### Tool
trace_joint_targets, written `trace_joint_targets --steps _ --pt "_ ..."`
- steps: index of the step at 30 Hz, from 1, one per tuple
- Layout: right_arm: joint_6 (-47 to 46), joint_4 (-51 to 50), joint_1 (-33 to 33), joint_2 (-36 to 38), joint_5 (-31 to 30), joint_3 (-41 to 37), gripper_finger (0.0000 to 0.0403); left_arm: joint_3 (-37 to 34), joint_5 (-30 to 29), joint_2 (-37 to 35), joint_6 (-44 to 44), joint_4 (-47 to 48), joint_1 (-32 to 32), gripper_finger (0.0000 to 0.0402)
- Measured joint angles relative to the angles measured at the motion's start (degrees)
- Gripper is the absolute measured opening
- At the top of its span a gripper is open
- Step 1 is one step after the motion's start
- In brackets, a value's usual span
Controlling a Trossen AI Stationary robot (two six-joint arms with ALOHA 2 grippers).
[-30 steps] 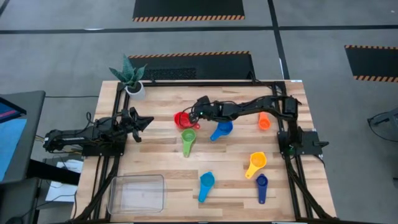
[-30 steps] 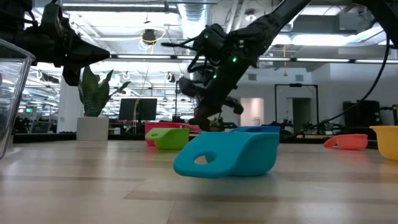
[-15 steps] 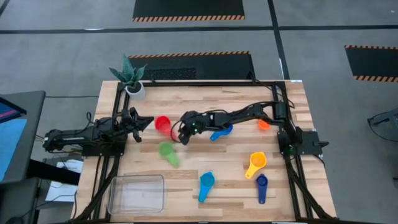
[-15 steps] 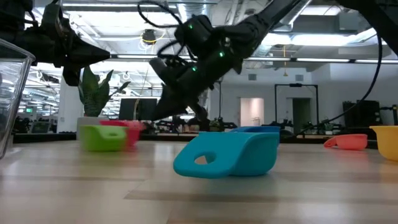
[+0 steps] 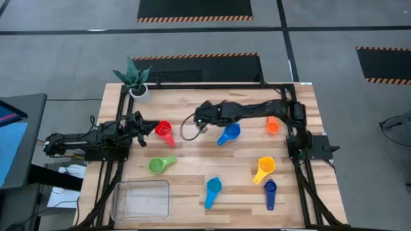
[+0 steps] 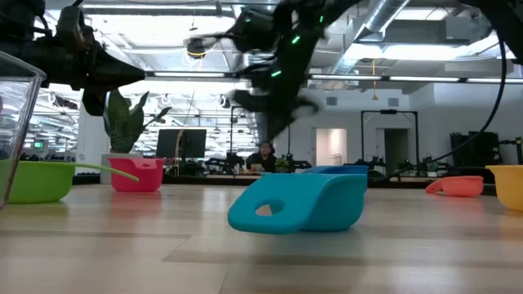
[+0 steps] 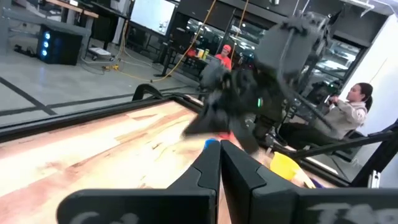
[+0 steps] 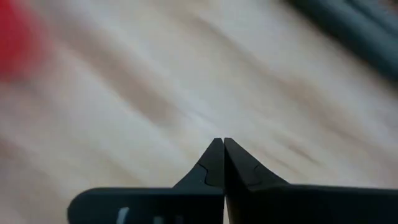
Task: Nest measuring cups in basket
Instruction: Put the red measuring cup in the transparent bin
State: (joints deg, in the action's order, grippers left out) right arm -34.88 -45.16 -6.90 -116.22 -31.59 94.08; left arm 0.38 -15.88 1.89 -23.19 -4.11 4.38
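Observation:
The red cup (image 5: 164, 130) and the green cup (image 5: 159, 164) lie on the table's left half, apart from each other. The medium blue cup (image 5: 228, 133), the yellow cup (image 5: 264, 169), the light blue cup (image 5: 213, 190) and the dark blue cup (image 5: 270, 192) lie scattered to the right. The clear basket (image 5: 141, 199) stands empty at the near left. My right gripper (image 5: 198, 119) is shut and empty above the table's middle, between the red and medium blue cups. My left gripper (image 5: 149, 126) is shut, its tip just left of the red cup.
An orange cup (image 5: 272, 124) lies at the far right. A potted plant (image 5: 135, 80) stands at the far left corner. A cable loop (image 5: 187, 131) hangs under my right arm. A person sits beyond the table in the left wrist view (image 7: 348, 112).
My right gripper swept toward the table's left edge, low over the table, then drew back up and to the right. The red cup slid left to my left gripper's tip. The green cup slid left and toward the near edge and turned about.

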Motion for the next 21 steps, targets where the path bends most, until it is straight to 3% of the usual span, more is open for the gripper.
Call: trace_joint_targets --steps 7,11,15,21 --pt "-5.4 -19.3 1.6 11.8 -4.4 1.5 0.0019 0.0 -2.4 1.5 -8.0 -0.1 0.0 0.0000" --pt "-4.5 -32.9 4.7 18.3 -8.2 1.4 0.0031 0.0 -3.4 3.2 -7.0 -0.3 0.0 0.0000" --pt "-12.3 -45.1 8.7 23.7 -14.0 -2.6 0.0030 0.0 -4.1 4.4 -4.3 -0.4 0.0 0.0000" --pt "-17.3 -37.0 14.0 37.6 -14.9 -22.3 0.0020 0.0 -4.3 4.9 -4.8 -0.4 0.0 0.0000"
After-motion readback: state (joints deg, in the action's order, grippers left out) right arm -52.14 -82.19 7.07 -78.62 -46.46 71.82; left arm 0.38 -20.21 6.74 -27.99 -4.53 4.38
